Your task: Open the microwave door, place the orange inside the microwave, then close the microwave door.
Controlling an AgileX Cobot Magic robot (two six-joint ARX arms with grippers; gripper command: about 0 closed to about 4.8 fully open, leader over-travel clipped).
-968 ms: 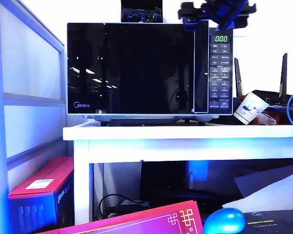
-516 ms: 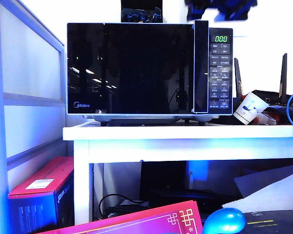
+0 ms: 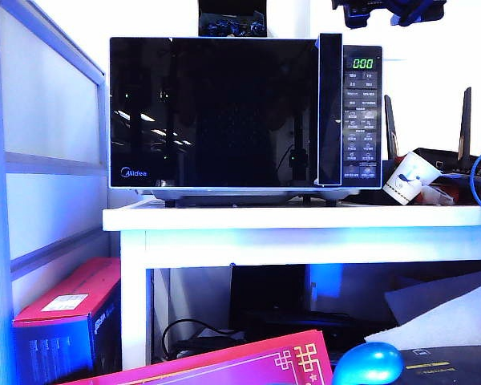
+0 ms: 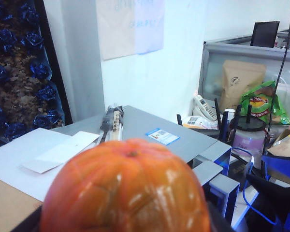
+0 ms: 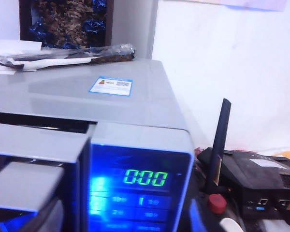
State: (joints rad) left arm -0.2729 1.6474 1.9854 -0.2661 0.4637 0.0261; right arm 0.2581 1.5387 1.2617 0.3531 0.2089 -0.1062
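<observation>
Microwave door point(image 3: 216, 112) sits slightly ajar. Left gripper up above the microwave point(image 3: 244, 116) holds the orange point(image 4: 125, 188). Right gripper point(image 3: 389, 10) hovers over the keypad corner, jaws open, whether closing I can't tell.

The orange point(image 4: 125, 188) hides the left gripper's fingers; the right gripper point(image 3: 389, 12) is cropped.
</observation>
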